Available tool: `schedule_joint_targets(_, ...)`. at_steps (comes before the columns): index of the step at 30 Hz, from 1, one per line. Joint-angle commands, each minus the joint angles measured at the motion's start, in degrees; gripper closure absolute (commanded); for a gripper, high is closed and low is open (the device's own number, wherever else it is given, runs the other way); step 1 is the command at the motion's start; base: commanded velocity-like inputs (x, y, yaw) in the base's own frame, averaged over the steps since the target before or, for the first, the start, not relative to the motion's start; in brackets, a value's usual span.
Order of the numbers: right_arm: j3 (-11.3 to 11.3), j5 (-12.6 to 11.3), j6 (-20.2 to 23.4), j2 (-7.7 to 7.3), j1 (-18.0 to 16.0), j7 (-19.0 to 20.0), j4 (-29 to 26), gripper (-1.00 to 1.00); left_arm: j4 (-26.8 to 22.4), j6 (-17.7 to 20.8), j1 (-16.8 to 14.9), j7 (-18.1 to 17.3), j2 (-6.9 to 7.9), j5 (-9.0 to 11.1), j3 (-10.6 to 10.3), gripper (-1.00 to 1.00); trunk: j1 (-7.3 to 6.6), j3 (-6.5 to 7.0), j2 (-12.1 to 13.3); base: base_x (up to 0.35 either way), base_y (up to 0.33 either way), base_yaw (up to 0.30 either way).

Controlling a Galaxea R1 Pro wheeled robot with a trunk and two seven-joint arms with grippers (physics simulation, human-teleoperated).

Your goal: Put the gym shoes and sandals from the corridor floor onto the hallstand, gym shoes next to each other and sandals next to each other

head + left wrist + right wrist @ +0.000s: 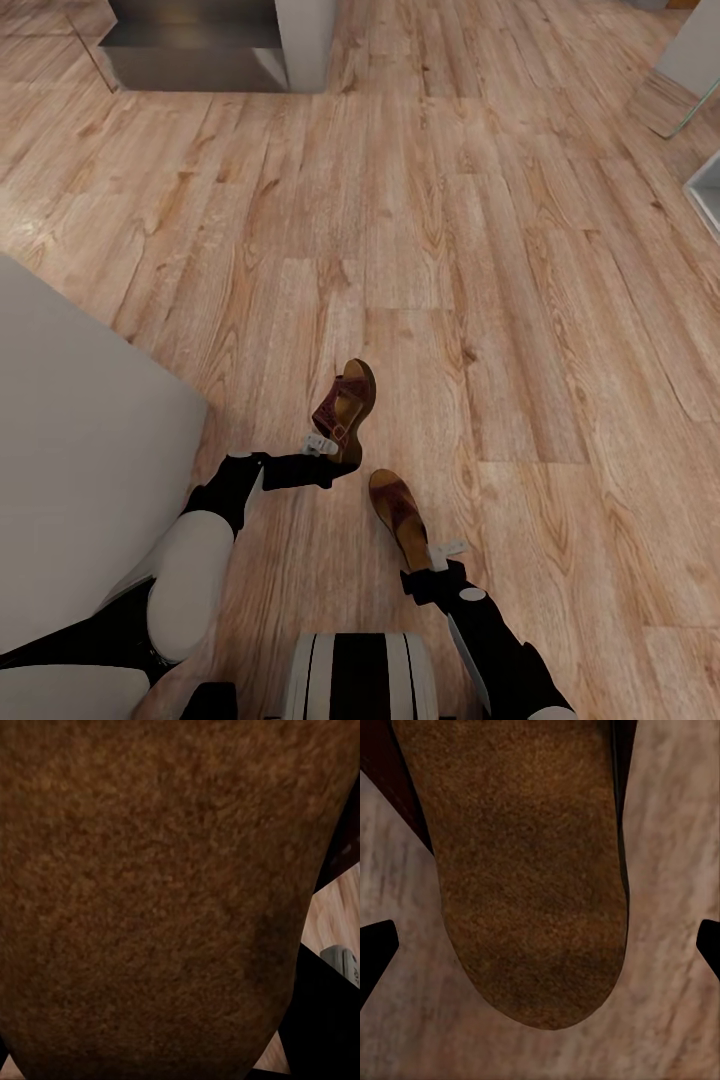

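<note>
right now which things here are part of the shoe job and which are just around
Part of the job:
brown leather sandal at the left gripper
brown leather sandal at the right gripper
light brown wood plank floor

Just around:
grey cabinet at the far wall
pale grey-white surface at left

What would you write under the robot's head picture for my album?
Each gripper, left gripper and right gripper, holds a brown sandal, and, above the corridor floor.
</note>
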Motion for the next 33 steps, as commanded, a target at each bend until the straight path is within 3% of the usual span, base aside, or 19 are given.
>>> schedule_joint_targets(1,-0.06,0.61,0.35,0.0,0.01,0.31,-0.14,-1.0,-0.1,0.61,-0.04,-0.37,-0.09,-0.32,0.49,1.0,-0.01,-0.05,-0.01,0.0,0.0,0.046)
schedule_joint_targets(13,-0.06,0.61,0.35,0.05,0.01,0.31,-0.15,-1.0,-0.1,0.61,-0.04,-0.37,-0.09,-0.3,0.49,1.0,-0.01,-0.46,-0.01,0.0,0.0,0.006)
schedule_joint_targets(19,-0.06,0.61,0.35,0.06,0.01,0.31,-0.11,-1.0,-0.1,0.62,-0.04,-0.37,-0.09,-0.29,0.49,1.0,0.12,-1.78,-0.08,0.0,0.0,0.0)
schedule_joint_targets(33,-0.06,0.61,0.43,0.08,0.01,0.31,-0.06,-1.0,-0.1,0.3,-0.04,-0.46,-0.09,-0.09,0.49,1.0,0.12,-1.92,-0.08,0.039,0.0,0.0)
